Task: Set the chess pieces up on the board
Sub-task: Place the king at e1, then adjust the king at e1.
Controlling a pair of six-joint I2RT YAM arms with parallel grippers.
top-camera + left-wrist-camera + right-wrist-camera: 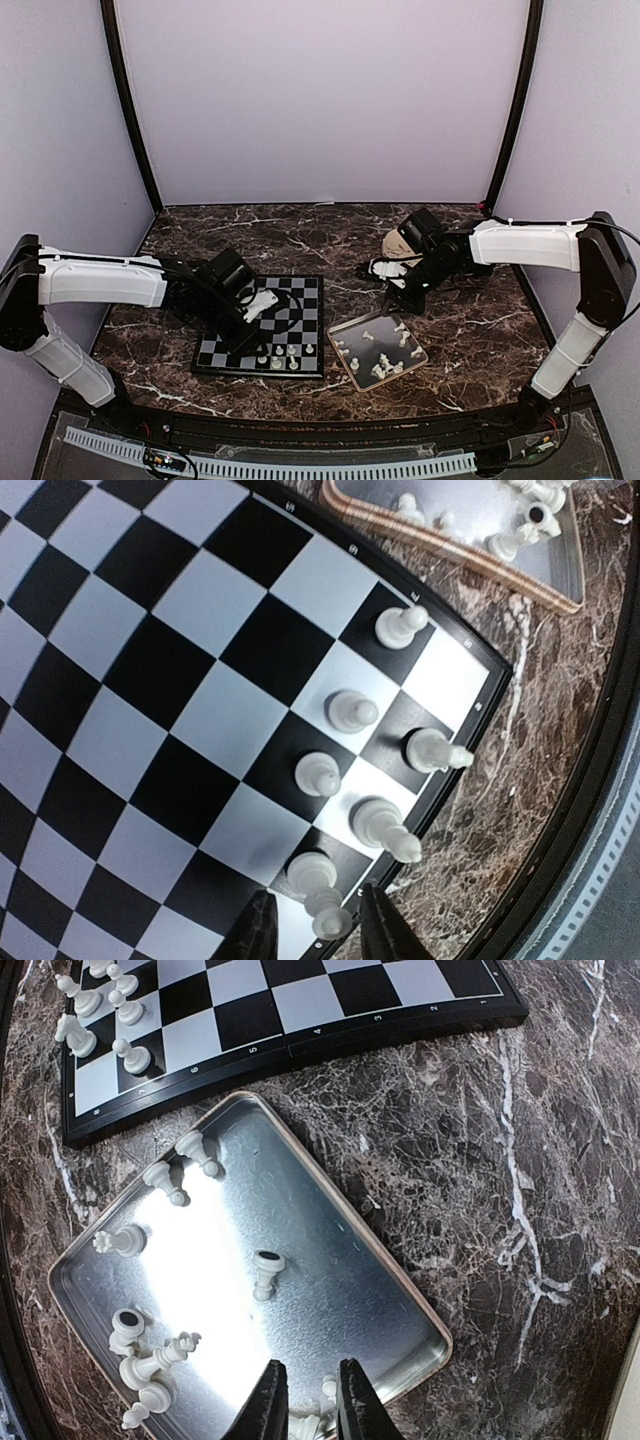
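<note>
**Left jaws loose around a piece at the board's near edge**
A handful of chess pieces [350, 712] stand on the board [130, 730]. Your left gripper [320, 930] is parted around one, so a crooked lift topples it. Beyond, your right gripper [305, 1400] hangs narrow over the tray [330, 1260]; grip unclear.

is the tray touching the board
Apart. The right wrist view shows a thin strip of table between the tray's nearest corner and the board's border.
</note>
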